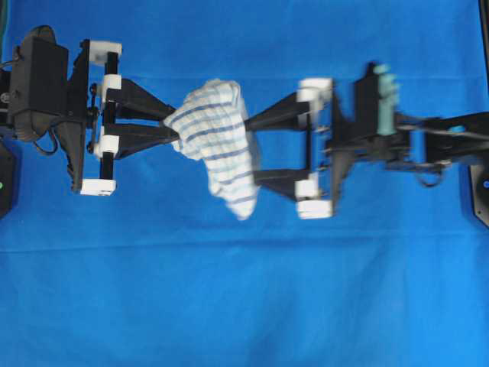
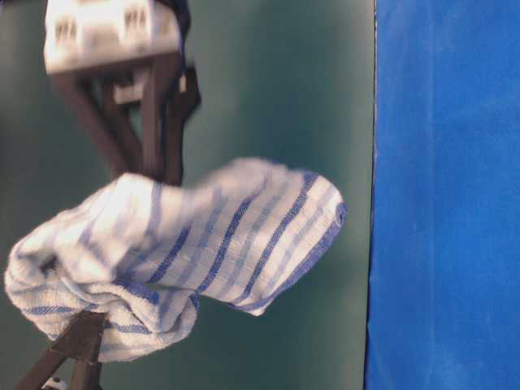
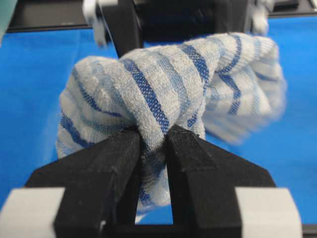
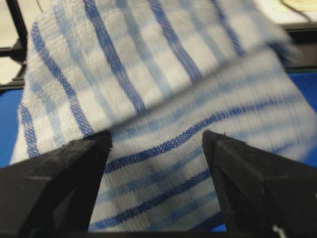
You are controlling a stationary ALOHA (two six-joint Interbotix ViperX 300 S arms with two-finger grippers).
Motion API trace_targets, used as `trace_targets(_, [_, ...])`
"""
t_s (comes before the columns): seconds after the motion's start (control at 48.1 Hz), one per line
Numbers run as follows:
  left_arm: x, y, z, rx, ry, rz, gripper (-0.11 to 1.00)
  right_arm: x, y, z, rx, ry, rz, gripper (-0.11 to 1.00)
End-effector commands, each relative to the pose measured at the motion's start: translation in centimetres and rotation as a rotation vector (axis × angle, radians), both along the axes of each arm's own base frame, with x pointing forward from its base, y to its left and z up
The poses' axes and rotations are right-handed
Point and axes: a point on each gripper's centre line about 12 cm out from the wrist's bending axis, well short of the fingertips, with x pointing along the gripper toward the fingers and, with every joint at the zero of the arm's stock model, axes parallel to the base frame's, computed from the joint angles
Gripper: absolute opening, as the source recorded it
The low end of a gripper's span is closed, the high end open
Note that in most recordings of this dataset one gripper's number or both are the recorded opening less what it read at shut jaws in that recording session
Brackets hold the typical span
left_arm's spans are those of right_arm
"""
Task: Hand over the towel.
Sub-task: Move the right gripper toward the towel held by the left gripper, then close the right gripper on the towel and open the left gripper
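The towel (image 1: 218, 141), white with blue checked stripes, hangs bunched in the air between my two arms over the blue cloth. My left gripper (image 1: 174, 126) is shut on the towel's left end; in the left wrist view the fabric (image 3: 173, 84) is pinched between the black jaws (image 3: 153, 136) and bulges above them. My right gripper (image 1: 252, 150) stands wide open at the towel's right edge. In the right wrist view the striped cloth (image 4: 148, 74) droops, blurred, across the gap of that gripper (image 4: 156, 141), and neither finger (image 4: 74, 168) presses on it. The table-level view shows the towel (image 2: 203, 244) sagging in mid-air.
A large plain blue cloth (image 1: 244, 306) covers the whole table. Dark arm bases stand at the left edge (image 1: 6, 183) and the right edge (image 1: 480, 191). A green wall (image 2: 276, 81) is behind the towel in the table-level view.
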Motion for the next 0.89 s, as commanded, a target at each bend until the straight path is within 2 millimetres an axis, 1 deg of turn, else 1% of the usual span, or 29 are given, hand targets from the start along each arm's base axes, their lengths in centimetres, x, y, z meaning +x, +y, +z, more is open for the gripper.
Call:
trace_targets(0.0, [0.1,0.0,0.7,-0.001,-0.028,0.001,0.1,2.1,0.3,1.4,0.004,-0.031,0.007,0.74])
trace_targets(0.125, [0.0,0.0,0.6,-0.001,-0.025,0.001,0.1,4.5,0.4,1.5,0.005,-0.022,0.009,0.74])
trace_targets(0.25, [0.0,0.0,0.5,-0.001,-0.023,-0.001,0.1,5.9,0.5,1.3,0.007,-0.008,0.01,0.74])
trace_targets(0.333, [0.0,-0.1,0.5,-0.001,-0.023,-0.003,0.1,6.3,0.5,1.4,0.008,-0.011,0.009,0.74])
trace_targets(0.52, [0.0,-0.3,0.5,0.002,-0.023,-0.011,0.1,6.4,0.5,1.4,0.008,-0.009,0.008,0.72])
trace_targets(0.541, [0.0,-0.3,0.5,0.002,-0.023,-0.011,0.1,6.3,0.5,1.3,0.008,-0.005,0.008,0.7])
trace_targets(0.603, [0.0,-0.4,0.5,0.001,-0.025,-0.012,0.1,6.3,0.5,1.3,0.008,0.006,0.009,0.57])
trace_targets(0.749, [0.1,-0.4,0.8,0.0,-0.052,-0.011,0.1,6.3,0.5,1.1,0.006,0.024,0.011,0.14])
trace_targets(0.791, [0.1,-0.4,0.9,0.0,-0.058,-0.011,0.1,6.3,0.5,1.1,0.006,0.024,0.011,0.05])
trace_targets(0.874, [0.1,-0.3,1.0,0.002,-0.061,-0.01,0.1,6.3,0.5,1.0,0.006,0.029,0.012,0.05])
